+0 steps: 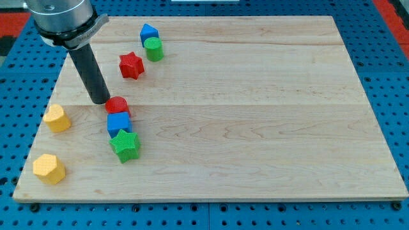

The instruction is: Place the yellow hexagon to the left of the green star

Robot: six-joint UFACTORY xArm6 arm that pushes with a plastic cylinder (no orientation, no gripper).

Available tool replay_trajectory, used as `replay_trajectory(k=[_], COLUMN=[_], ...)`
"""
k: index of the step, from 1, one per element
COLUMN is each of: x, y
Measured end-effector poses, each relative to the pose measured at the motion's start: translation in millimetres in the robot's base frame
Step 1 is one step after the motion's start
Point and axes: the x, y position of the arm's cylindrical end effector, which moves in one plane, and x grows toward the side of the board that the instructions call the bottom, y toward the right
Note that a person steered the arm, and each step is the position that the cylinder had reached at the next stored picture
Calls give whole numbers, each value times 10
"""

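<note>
A pale wooden surface (255, 96) lies on a blue pegboard (383, 38) dotted with holes, and my dark rod comes down over its left part from the view's top left. My tool is only this rod, with nothing that opens or closes and nothing held; my tip (100, 101) rests on the wood just left of the red cylinder (117, 105), close enough that I cannot tell whether they touch. Below and right of my tip, a blue block (119, 122), seemingly a cube, sits against the red cylinder, and the green star (125, 145) lies just below that, the three forming a short column. To my tip's left, near the surface's left edge, sits one yellow block (57, 118); the yellow hexagon (49, 168) lies further down toward the view's bottom left, well left of the green star. Up and right of my tip stands the red star (131, 65), and beyond it a green cylinder (153, 48) touching a second blue block (149, 33).
</note>
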Motion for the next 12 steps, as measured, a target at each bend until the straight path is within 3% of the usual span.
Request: replay_trajectory(k=[12], x=[38], y=[349])
